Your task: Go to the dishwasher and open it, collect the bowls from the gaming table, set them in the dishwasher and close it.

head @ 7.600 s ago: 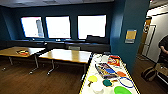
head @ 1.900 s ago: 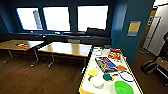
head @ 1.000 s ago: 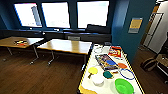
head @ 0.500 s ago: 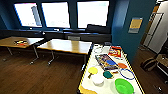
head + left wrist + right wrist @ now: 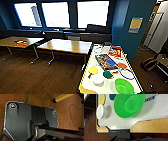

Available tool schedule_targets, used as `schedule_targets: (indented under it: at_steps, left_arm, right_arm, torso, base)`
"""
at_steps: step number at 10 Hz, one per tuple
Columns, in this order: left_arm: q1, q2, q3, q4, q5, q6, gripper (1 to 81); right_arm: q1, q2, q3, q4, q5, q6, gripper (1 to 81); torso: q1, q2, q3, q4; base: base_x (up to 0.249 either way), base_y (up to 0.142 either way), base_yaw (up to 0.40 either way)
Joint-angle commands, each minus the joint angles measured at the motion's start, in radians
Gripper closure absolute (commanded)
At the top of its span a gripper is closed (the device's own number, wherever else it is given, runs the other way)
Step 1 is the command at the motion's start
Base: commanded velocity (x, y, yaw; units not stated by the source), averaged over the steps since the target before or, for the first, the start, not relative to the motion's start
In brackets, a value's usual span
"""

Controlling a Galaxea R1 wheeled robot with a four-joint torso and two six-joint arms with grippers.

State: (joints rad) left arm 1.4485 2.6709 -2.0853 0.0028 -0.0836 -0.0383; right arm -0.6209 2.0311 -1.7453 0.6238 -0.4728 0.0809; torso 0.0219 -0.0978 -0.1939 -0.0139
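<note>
The gaming table (image 5: 86,86) stands at the lower right of the head view, with a pale white top and a yellowish edge. On its near end sit a yellow paddle (image 5: 93,70), a white bowl (image 5: 97,79), a dark green paddle (image 5: 108,74) and a wider bright green bowl (image 5: 124,86). The right wrist view looks down on this end of the table (image 5: 121,123), with the bright green bowl (image 5: 129,104) large and the white bowl (image 5: 100,111) beside it. The yellow paddle (image 5: 102,99) and the dark green paddle (image 5: 112,96) sit at that picture's edge. The dishwasher is out of view.
An orange paddle (image 5: 122,65), a blue-rimmed racket (image 5: 126,73) and printed boxes (image 5: 106,61) lie farther along the table. Two wooden-topped tables (image 5: 66,46) stand to the left under bright windows. A blue wall (image 5: 140,25) is on the right. The floor (image 5: 70,115) is dark wood.
The whole head picture has shifted since the earliest frame. The gaming table now shows larger and nearer. The bowls have not moved on it.
</note>
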Motion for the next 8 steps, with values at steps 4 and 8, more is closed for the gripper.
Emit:
schedule_targets:
  at_steps: [4,8]
  left_arm:
    - [-0.047,-0.012,0.005,-0.003,0.051,0.000,1.0]
    - [-0.049,-0.006,-0.004,-0.003,0.051,0.000,1.0]
  right_arm:
    - [0.157,0.020,-0.140,0.010,-0.094,0.039,1.0]
    - [0.166,0.046,-0.204,0.016,-0.124,0.039,1.0]
  torso:
    - [0.000,0.000,0.000,0.000]
    - [0.000,0.000,0.000,0.000]
  base:
    - [0.000,0.000,0.000]
    - [0.000,0.000,0.000]
